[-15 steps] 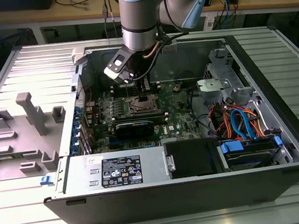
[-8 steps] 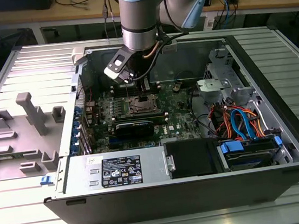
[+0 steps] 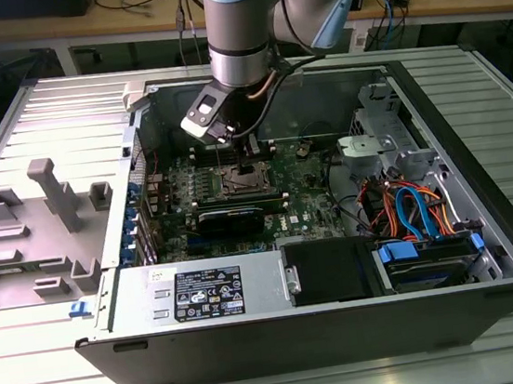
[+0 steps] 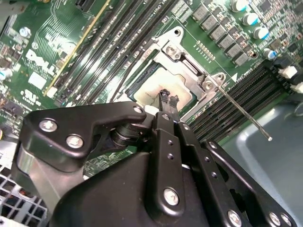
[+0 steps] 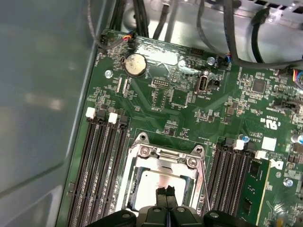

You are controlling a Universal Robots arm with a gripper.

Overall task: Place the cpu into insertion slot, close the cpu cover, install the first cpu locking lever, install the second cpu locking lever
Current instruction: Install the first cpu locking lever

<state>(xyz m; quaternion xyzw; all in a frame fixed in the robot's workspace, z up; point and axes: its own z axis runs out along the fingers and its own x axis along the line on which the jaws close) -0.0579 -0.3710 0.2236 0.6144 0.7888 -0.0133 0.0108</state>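
In the exterior view my gripper (image 3: 249,148) hangs inside the open computer case, right over the insertion slot (image 3: 242,181) on the green board. Both wrist views show the cpu (image 4: 150,85) (image 5: 152,182) lying flat in the slot, its dull silver top framed by the cpu cover (image 4: 187,65) (image 5: 165,154), which lies down around it. My gripper (image 4: 166,97) (image 5: 165,191) is shut, its black tips pressed together at the cpu's top with nothing between them. I cannot tell if they touch it. A thin lever rod (image 4: 246,116) (image 5: 204,187) sticks out free beside the socket.
Long black memory slots (image 5: 102,161) (image 5: 232,170) flank the socket on both sides. Case walls (image 3: 136,122) enclose the board. A power supply (image 3: 212,291) and drive bays with orange and blue cables (image 3: 409,211) sit nearer the camera. A grey fixture (image 3: 46,194) stands at the exterior view's left.
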